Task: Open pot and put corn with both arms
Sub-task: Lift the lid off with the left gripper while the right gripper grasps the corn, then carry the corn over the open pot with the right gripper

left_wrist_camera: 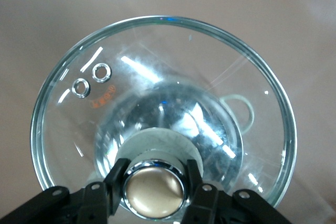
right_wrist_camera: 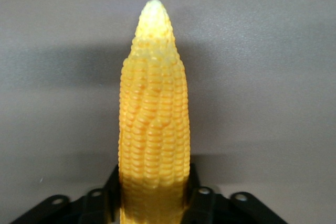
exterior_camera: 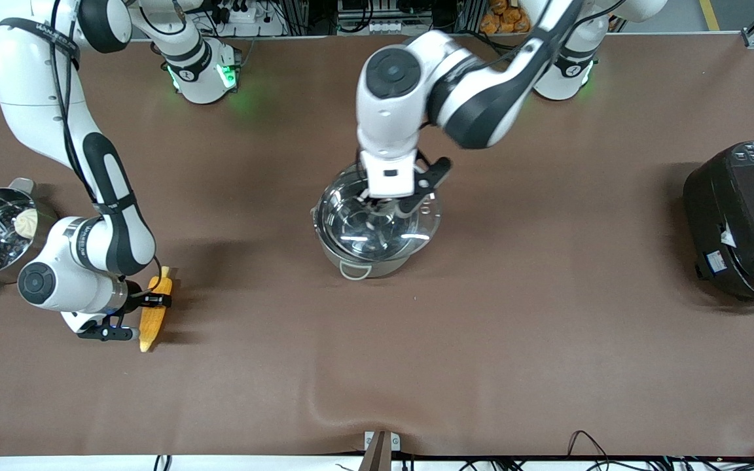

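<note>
We see the left hand (left_wrist_camera: 154, 186) clamped on the knob (left_wrist_camera: 154, 190) of the lid (exterior_camera: 377, 216), through which the pot (exterior_camera: 359, 267) shows mid-table. Right hand (exterior_camera: 152, 301) is closing on the corn (exterior_camera: 154, 313) near the right arm's end; contact with the table (exterior_camera: 514, 314) unclear.

I see even, bright overhead light on the table (exterior_camera: 547, 314), with soft shadows beside the pot (exterior_camera: 377, 229) and corn (exterior_camera: 155, 314). The left arm (exterior_camera: 475, 91) is smeared by motion blur. Glare streaks the lid (left_wrist_camera: 157, 103) in the left wrist view, but I can make out the pot under it. The right wrist view is dimmer, greyish, with a shadow band across the cloth.
</note>
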{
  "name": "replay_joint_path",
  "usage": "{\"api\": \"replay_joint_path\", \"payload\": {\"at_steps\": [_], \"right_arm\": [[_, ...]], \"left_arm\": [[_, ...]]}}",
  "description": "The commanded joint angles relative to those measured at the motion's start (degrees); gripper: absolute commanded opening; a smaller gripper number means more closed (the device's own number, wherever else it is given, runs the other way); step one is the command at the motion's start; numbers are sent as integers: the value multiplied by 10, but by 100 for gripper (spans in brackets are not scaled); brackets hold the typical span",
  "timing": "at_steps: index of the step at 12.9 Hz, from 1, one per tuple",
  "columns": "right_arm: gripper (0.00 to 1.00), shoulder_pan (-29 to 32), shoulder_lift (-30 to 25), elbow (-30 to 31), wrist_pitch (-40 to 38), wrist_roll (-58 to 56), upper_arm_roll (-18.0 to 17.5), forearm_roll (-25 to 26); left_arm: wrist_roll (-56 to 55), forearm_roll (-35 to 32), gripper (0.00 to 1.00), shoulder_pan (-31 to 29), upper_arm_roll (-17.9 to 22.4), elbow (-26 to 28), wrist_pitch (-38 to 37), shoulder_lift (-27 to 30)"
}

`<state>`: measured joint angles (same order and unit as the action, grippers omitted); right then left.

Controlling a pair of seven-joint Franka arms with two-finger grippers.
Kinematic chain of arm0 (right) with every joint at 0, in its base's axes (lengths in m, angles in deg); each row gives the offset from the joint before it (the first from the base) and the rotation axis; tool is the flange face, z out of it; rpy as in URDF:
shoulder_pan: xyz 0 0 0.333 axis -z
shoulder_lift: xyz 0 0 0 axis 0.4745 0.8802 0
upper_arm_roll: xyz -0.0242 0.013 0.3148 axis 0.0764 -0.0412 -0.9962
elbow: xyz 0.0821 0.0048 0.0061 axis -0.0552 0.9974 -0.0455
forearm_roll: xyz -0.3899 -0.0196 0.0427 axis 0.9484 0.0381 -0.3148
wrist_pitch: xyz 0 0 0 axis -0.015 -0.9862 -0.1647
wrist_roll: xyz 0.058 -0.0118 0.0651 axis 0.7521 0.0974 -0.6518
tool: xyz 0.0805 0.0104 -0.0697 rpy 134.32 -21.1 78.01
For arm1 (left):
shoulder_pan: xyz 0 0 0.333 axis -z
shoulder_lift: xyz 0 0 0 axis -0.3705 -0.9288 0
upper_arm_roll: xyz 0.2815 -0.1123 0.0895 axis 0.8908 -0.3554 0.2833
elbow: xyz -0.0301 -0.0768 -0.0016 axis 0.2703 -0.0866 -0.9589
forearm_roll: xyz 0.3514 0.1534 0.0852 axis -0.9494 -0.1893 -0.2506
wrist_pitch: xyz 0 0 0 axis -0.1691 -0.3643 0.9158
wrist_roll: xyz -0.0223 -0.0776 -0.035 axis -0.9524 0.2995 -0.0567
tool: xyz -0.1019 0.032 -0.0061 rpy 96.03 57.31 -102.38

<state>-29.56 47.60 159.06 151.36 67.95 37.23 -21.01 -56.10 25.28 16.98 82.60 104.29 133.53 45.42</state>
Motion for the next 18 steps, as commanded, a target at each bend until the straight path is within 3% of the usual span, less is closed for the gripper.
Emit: {"api": "replay_joint_path", "payload": {"at_steps": [1,6,8,12,15,18], "right_arm": [[0,4,-26,-2,-41,-41,-5,-21],[0,-29,-55,-25,-91,-85,-5,-17],[0,-57,-59,-60,-164,-77,-5,-20],[0,-124,-59,-105,-226,-8,-11,-37],[0,-166,-69,-143,-305,50,-33,-46],[0,-209,-73,-171,-331,59,-63,-48]], "left_arm": [[68,-14,0,-61,-6,24,-30,66],[251,-4,0,-195,-10,88,-27,106],[308,24,0,-230,-11,110,-7,105],[366,30,0,-262,-10,191,50,106],[387,25,0,-276,-9,298,148,106],[405,19,0,-292,-8,363,195,98]]}}
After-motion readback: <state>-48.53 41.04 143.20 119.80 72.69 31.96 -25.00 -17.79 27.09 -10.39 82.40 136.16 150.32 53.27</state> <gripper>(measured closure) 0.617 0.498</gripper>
